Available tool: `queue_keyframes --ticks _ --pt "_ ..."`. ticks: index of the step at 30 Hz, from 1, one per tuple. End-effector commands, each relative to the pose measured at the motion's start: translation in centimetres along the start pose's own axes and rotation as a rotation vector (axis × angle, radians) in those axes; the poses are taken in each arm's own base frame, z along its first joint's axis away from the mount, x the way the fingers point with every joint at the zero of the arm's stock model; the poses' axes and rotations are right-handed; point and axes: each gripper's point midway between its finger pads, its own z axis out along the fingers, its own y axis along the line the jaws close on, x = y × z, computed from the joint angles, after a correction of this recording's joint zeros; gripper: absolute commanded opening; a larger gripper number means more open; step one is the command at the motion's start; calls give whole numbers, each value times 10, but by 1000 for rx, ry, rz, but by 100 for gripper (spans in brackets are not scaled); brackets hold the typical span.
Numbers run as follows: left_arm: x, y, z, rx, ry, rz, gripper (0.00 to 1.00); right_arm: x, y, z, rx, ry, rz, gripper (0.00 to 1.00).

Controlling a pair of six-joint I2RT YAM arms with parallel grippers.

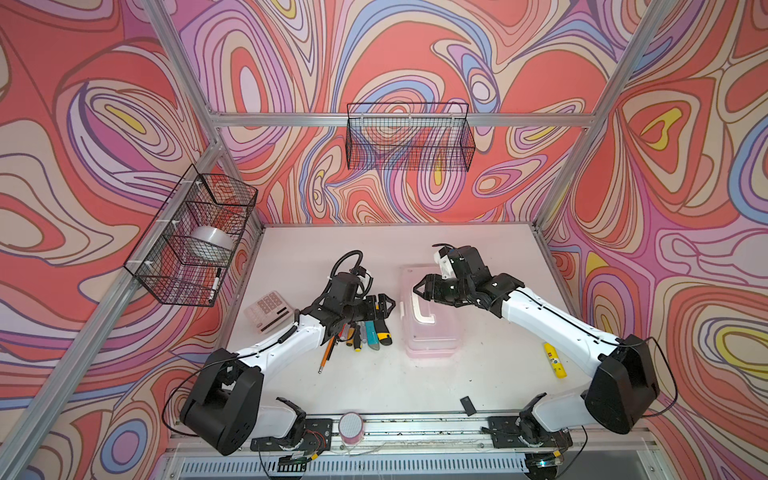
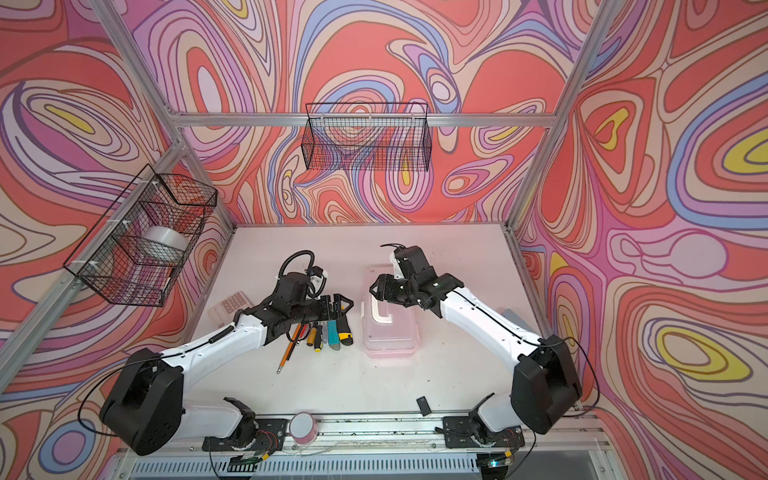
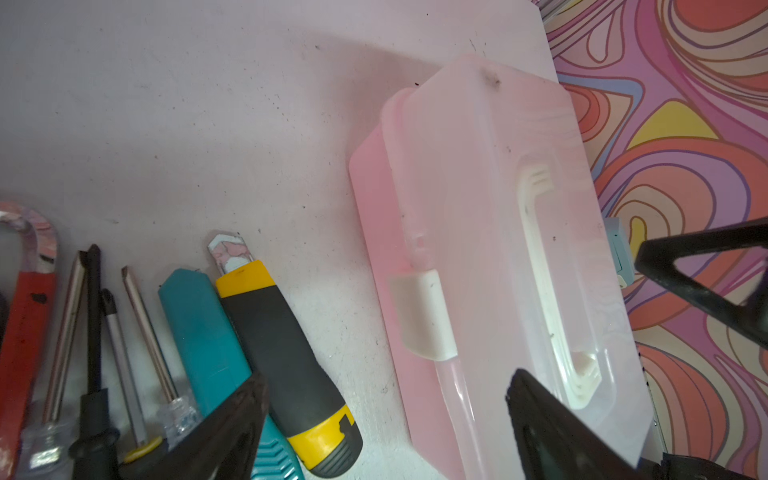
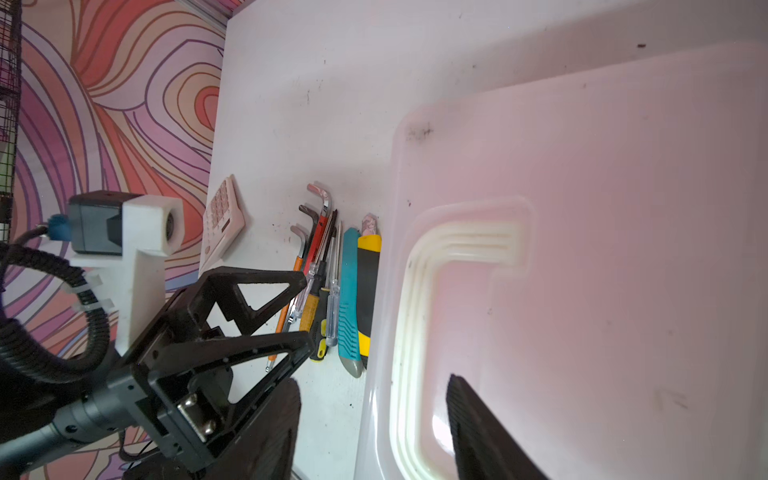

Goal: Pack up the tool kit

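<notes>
Right of the tools (image 1: 365,332), the pink box (image 1: 432,332) runs near-to-far; my left gripper (image 1: 390,307) gapes empty, right gripper (image 1: 417,291) half open above it

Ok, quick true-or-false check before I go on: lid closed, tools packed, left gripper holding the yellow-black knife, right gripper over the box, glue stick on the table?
1. The lid of the pink box is closed: true.
2. The tools are packed: false; they lie in a row on the table beside the box.
3. The left gripper holds the yellow-black knife: false; it hovers open above the tools.
4. The right gripper is over the box, by the white handle: true.
5. The glue stick lies on the table: true.
</notes>
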Motion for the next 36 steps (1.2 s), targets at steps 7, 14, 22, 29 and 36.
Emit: queue_keyframes --ticks 7,14,22,29,36 --pt "-4 -18 10 50 -7 7 89 23 -11 24 7 58 64 59" --pt "5 -19 18 51 3 3 89 31 -18 37 6 90 85 59" --pt "9 -20 28 54 12 8 88 38 -12 45 -49 126 112 60" --pt "12 -15 39 47 23 0 88 46 8 48 -194 170 130 62" --pt "11 -20 46 63 23 2 88 50 25 48 -313 199 128 62"
